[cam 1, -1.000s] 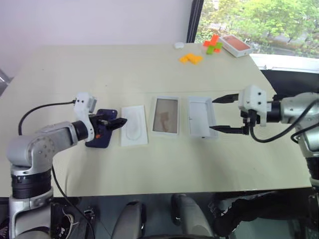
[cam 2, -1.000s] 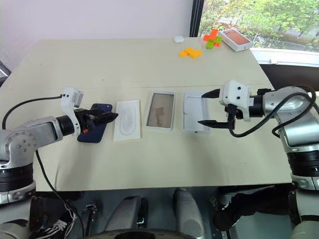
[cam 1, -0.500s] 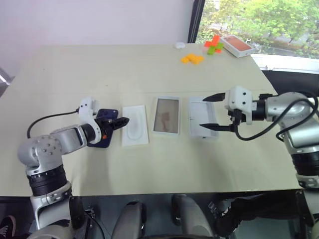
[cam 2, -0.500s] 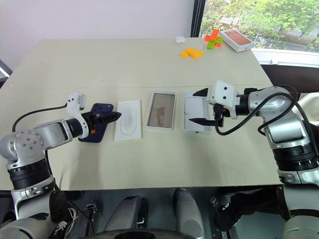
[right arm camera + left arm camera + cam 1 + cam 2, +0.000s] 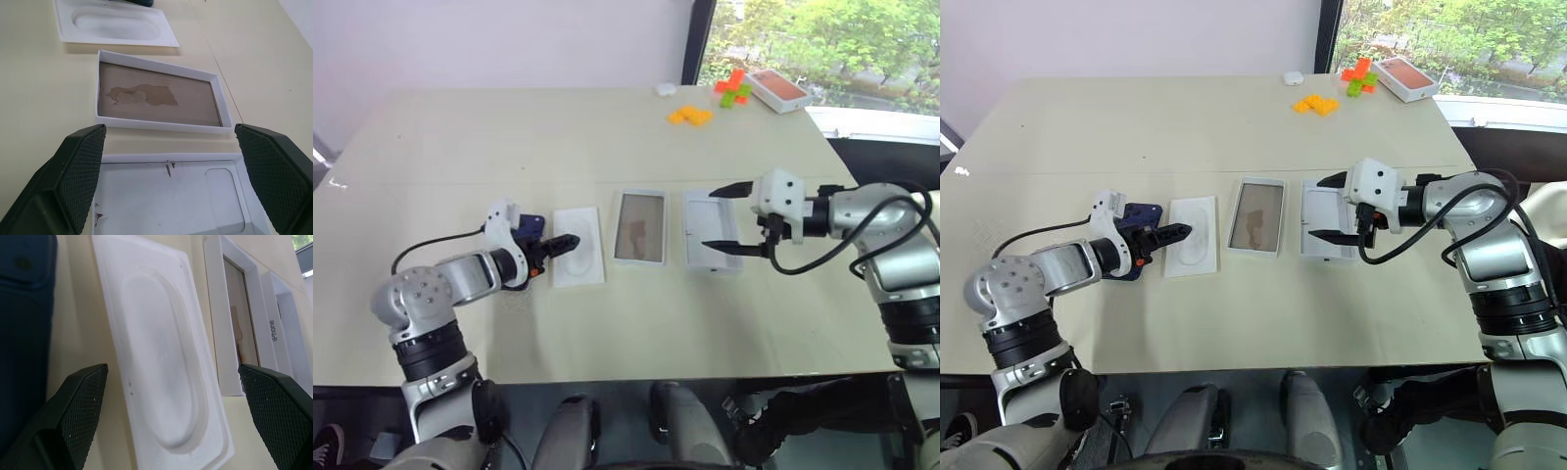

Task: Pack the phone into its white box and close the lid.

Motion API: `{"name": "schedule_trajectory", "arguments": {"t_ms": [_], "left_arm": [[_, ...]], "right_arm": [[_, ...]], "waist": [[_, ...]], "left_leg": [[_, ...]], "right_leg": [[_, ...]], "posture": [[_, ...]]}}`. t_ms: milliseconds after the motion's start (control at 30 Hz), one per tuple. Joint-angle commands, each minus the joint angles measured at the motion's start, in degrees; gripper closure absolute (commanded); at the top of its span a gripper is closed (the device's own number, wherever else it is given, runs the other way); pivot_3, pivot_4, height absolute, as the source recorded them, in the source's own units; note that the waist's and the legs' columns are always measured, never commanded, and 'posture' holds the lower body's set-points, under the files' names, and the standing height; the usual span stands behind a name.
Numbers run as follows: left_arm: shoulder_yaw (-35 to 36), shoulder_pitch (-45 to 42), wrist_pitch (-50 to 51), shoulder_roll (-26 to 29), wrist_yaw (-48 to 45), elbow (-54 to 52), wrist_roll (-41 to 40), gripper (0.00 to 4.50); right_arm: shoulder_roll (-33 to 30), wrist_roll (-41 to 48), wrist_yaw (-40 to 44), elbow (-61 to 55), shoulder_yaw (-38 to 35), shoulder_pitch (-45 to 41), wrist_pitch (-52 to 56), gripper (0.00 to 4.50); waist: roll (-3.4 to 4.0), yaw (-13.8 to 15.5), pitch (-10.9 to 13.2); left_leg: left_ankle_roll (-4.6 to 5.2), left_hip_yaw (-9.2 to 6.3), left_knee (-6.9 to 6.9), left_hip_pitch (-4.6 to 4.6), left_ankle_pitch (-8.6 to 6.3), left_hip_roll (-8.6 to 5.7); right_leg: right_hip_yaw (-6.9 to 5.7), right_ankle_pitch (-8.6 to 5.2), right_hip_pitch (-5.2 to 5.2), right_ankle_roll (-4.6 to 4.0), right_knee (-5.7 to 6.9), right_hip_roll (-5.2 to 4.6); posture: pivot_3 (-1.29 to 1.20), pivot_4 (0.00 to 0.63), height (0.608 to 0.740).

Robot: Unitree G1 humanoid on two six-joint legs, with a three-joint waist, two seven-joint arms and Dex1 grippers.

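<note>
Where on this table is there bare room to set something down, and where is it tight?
Free: the wide table stretch behind the row, up to the orange blocks, and the front strip before the near edge. Crowded: the middle row of phone, insert, white box and lid, with narrow gaps, the left gripper and right gripper over its ends.

The shallow white cardboard box (image 5: pixel 157 126) has a shiny brownish floor. The moulded white plastic insert (image 5: pixel 161 362) looks smooth and matt. Each black tool's fingers (image 5: pixel 80 171) bear rough cross-hatched pads. The beige surface (image 5: pixel 509 147) is matt.
</note>
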Motion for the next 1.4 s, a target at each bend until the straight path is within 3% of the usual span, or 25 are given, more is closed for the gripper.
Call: {"name": "schedule_trajectory", "arguments": {"t_ms": [33, 100, 200, 400, 433, 633, 833, 1033, 1400], "left_arm": [[1.05, 0.01, -1.04, 0.36, -0.18, -0.10, 0.45, 0.00], [1.32, 0.63, -1.60, -0.02, -0.44, 0.42, 0.48, 0.00], [2.08, 1.57, -2.59, -1.00, -0.64, 1.12, 0.08, 1.25], [3.00, 1.82, -3.89, -2.11, -0.44, 2.25, -0.19, 4.28], [3.24, 1.78, -4.04, -2.32, -0.31, 2.52, -0.18, 4.46], [6.16, 1.49, -3.16, -3.25, -0.69, 3.02, -2.71, 4.46], [11.22, -1.70, 1.99, 0.50, -2.03, 3.18, -6.97, 4.46], [13.42, -8.98, 4.02, 0.83, -0.99, 5.60, -7.42, 4.46], [2.21, -16.32, 0.47, -7.90, 0.88, 12.52, -0.84, 4.46]], "right_arm": [[-0.29, 0.52, -0.57, -1.73, -1.35, -1.26, -0.15, 0.08], [-0.24, 0.62, -0.83, -2.17, -1.44, -1.10, 0.01, 0.08], [-0.25, 0.83, -1.08, -2.89, -1.49, -0.86, 0.43, 0.00], [-0.21, 0.99, -1.27, -3.84, -1.44, -1.33, 1.13, 0.00], [-0.18, 1.11, -1.28, -4.08, -1.46, -1.53, 1.36, 0.00], [-0.12, 1.43, -1.44, -4.91, -1.69, -1.79, 2.02, 0.00], [-0.66, 2.46, -0.89, -4.69, -2.51, -0.66, 3.06, 0.00], [0.18, 10.82, 1.11, -5.03, -6.67, 2.41, 8.00, 0.00], [-0.32, 13.16, -0.11, -8.11, -7.71, 6.71, 10.06, 0.00]], "waist": [[0.00, -0.03, 0.00], [0.00, 0.00, 0.00], [0.00, 0.00, 0.00], [0.00, 0.04, 0.00], [0.00, 0.04, 0.00], [0.00, 0.04, 0.00], [-0.02, -0.04, 0.01], [-0.05, 0.29, 0.01], [-0.07, 0.08, 0.02]], "left_leg": [[0.00, 0.00, 0.00, 0.00, 0.00, 0.00], [0.00, 0.00, 0.00, 0.00, 0.00, 0.00], [0.00, 0.01, 0.00, 0.00, 0.00, 0.00], [0.00, 0.00, 0.00, -0.01, 0.00, 0.00], [0.00, 0.00, 0.00, -0.01, 0.00, 0.00], [0.00, 0.00, 0.00, -0.01, 0.00, 0.00], [0.00, -0.01, 0.00, -0.01, 0.00, 0.02], [0.00, -0.05, 0.00, -0.04, 0.00, -0.03], [-0.10, -0.06, 0.00, -0.02, 0.06, -0.08]], "right_leg": [[0.00, 0.00, 0.00, 0.00, 0.00, 0.00], [0.00, 0.00, 0.00, 0.00, 0.00, 0.00], [0.00, 0.00, 0.00, 0.00, 0.00, 0.00], [0.00, 0.00, 0.00, 0.00, -0.01, -0.01], [0.00, 0.00, 0.00, 0.00, -0.02, -0.01], [0.00, 0.00, 0.00, 0.00, -0.02, -0.01], [-0.01, 0.00, 0.00, 0.00, -0.01, 0.03], [-0.03, 0.00, 0.02, 0.00, -0.04, 0.00], [-0.03, 0.00, 0.04, 0.01, -0.04, 0.04]], "posture": [[0.00, 0.150, 0.740], [0.00, 0.150, 0.740], [0.00, 0.150, 0.740], [0.00, 0.150, 0.740], [0.00, 0.150, 0.740], [0.00, 0.150, 0.740], [0.00, 0.150, 0.740], [0.00, 0.150, 0.740], [0.00, 0.150, 0.740]]}}
